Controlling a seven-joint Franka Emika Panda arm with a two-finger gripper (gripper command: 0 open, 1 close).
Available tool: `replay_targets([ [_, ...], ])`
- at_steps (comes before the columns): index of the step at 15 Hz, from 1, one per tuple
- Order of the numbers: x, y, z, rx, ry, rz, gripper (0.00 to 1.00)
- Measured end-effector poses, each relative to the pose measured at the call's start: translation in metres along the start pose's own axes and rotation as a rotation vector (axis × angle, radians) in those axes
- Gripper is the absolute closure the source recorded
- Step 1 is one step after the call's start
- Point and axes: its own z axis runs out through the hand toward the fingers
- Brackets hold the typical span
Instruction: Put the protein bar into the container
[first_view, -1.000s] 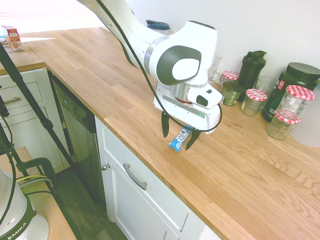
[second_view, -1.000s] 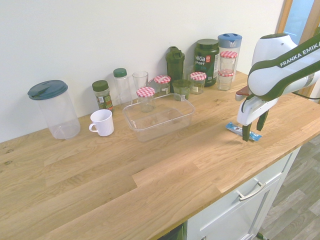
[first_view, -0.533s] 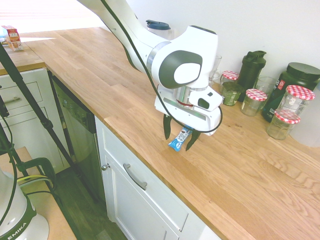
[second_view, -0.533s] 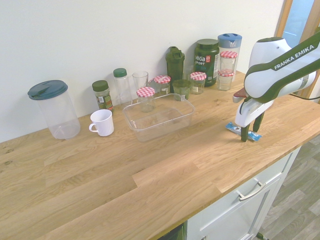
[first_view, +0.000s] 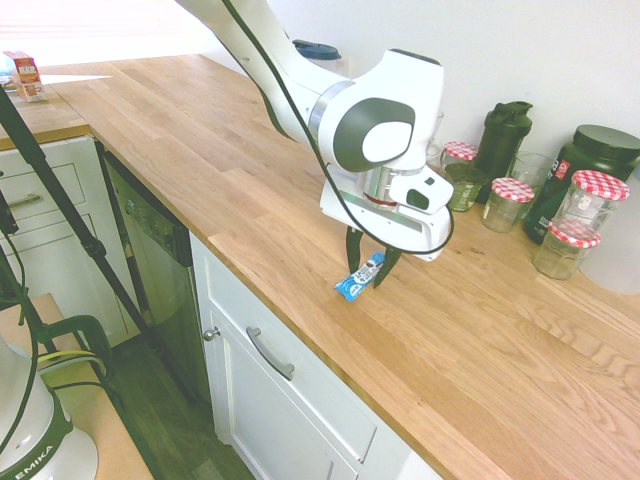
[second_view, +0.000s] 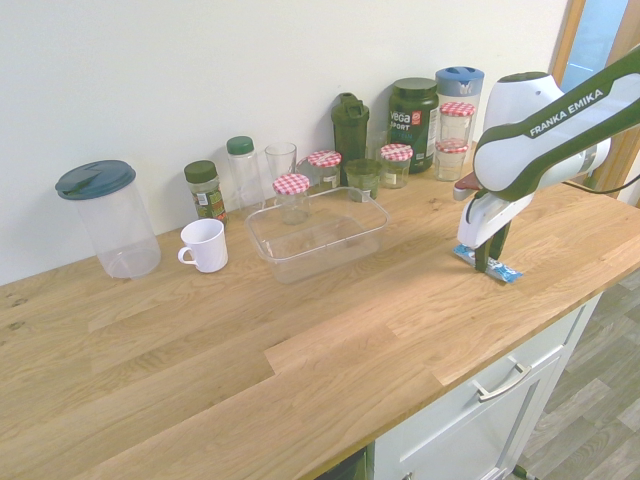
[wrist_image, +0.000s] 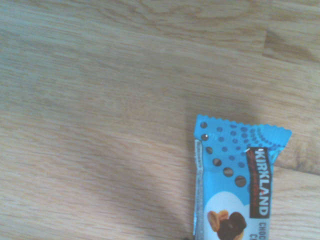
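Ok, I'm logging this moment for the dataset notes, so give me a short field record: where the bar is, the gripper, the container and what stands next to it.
protein bar: flat on the wooden counter near its front edge, blue Kirkland wrapper
gripper: pointing down, fingers on either side of the bar, close about it; contact not clear
container: clear plastic tub, empty, by the wall
beside container: white mug, jar with red-checked lid
bar in container: no

wooden counter (second_view: 300, 350); on it protein bar (first_view: 358, 278), clear container (second_view: 316, 234), white mug (second_view: 204, 245), jars (second_view: 391, 165)
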Motion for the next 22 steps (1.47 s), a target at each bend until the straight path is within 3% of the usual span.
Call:
replay_targets([
  [11, -0.019, -0.030, -0.006, -0.013, 0.009, -0.011, 1.00],
  [22, -0.112, -0.156, -0.154, 0.058, 0.090, 0.059, 1.00],
])
